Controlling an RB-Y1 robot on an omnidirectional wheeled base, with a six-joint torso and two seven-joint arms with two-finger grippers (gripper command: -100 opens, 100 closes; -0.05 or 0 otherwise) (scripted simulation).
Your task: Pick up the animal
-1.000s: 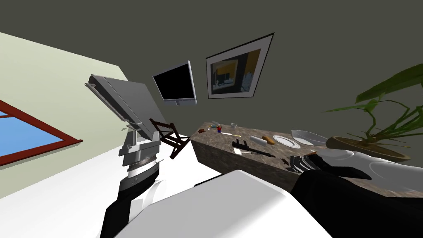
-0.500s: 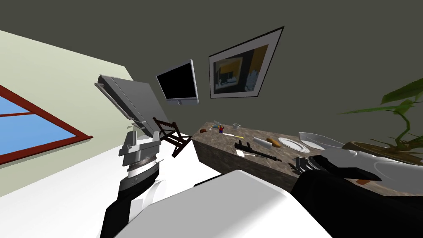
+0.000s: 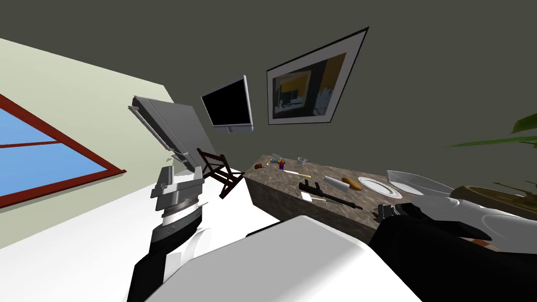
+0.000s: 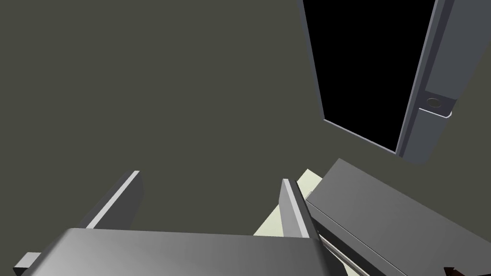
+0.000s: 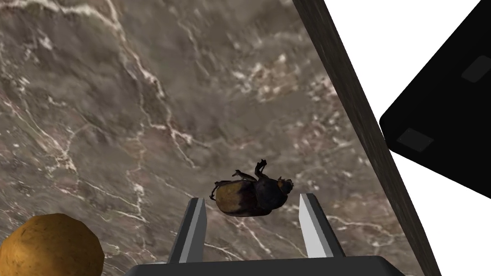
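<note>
we are finding the right gripper (image 5: 251,201) standing wide, its fingers flanking the beetle (image 5: 247,196), which is lying on the marbled table top (image 5: 120,96) near its edge; the left gripper (image 4: 211,178) is hanging spread at our left, idle. we are judging the beetle light, hard-shelled and smooth, with thin legs liable to snap, so the rounded body's flanks are offering the sound hold. farther along the table, the plate (image 3: 378,186) and clear bowl (image 3: 417,183) are showing no contents we can make out, and the pot (image 3: 482,193) is holding a green plant (image 3: 526,123).
</note>
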